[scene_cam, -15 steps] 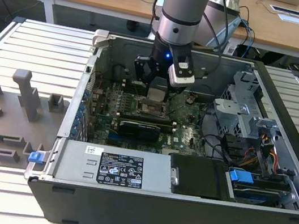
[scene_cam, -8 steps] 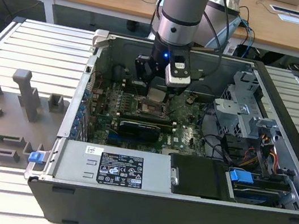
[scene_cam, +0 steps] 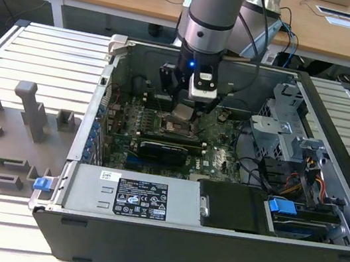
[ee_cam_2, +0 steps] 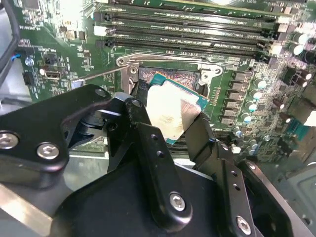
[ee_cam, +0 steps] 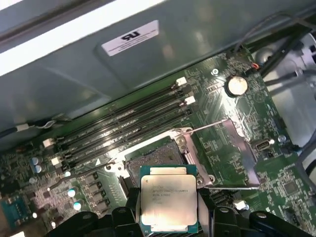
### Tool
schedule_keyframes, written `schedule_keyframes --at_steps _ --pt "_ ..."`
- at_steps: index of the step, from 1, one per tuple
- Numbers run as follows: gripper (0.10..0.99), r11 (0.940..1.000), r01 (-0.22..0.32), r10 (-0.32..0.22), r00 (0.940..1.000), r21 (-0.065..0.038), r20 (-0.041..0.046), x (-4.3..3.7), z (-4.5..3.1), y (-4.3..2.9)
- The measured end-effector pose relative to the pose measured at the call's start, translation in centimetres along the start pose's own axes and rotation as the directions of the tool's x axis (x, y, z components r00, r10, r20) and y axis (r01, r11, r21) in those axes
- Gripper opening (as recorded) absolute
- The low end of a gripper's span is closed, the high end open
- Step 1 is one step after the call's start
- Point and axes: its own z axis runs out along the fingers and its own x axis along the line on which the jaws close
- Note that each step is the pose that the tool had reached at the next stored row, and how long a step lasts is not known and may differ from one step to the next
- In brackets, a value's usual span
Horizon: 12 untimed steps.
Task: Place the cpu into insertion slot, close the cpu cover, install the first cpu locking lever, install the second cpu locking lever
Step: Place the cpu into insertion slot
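Two black fingers [ee_cam_2: 138,118] of your hand [ee_cam_2: 170,121] pinch the cpu [ee_cam: 169,200] by opposite edges, metal top facing up. That grip, I judge, leaves its underside free to go down flat and keeps the fingers off the contacts.

The cpu hangs just above the slot [ee_cam: 153,158], apart from it and not yet seated; the bare socket floor shows past its far edge in both wrist views. Whether the chip sits square to the silvery rim, you cannot tell from here.

The cover [ee_cam: 243,143] stands swung open to one side of the slot, and a thin lever [ee_cam: 207,127] is lifted clear, so nothing bars the way down.

In the exterior view the slot lies near the middle of the board [scene_cam: 218,155], just beside the memory slots [ee_cam: 123,118], inside the open case [scene_cam: 325,196] on the tabletop [scene_cam: 34,47].
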Motion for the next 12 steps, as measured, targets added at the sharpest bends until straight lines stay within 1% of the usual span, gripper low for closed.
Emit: schedule_keyframes --at_steps 3,7,9,12 --pt "0.541 0.9984 -0.056 0.056 0.9984 0.001 0.0026 0.00 0.03 0.00" --pt "0.541 0.9946 -0.103 0.103 0.9946 0.002 0.0048 -0.01 0.07 0.00" --pt "0.541 0.9914 -0.131 0.131 0.9914 0.002 0.0062 -0.01 0.08 0.00" --pt "0.541 0.9834 -0.182 0.182 0.9834 0.002 0.0085 -0.01 0.10 0.00"
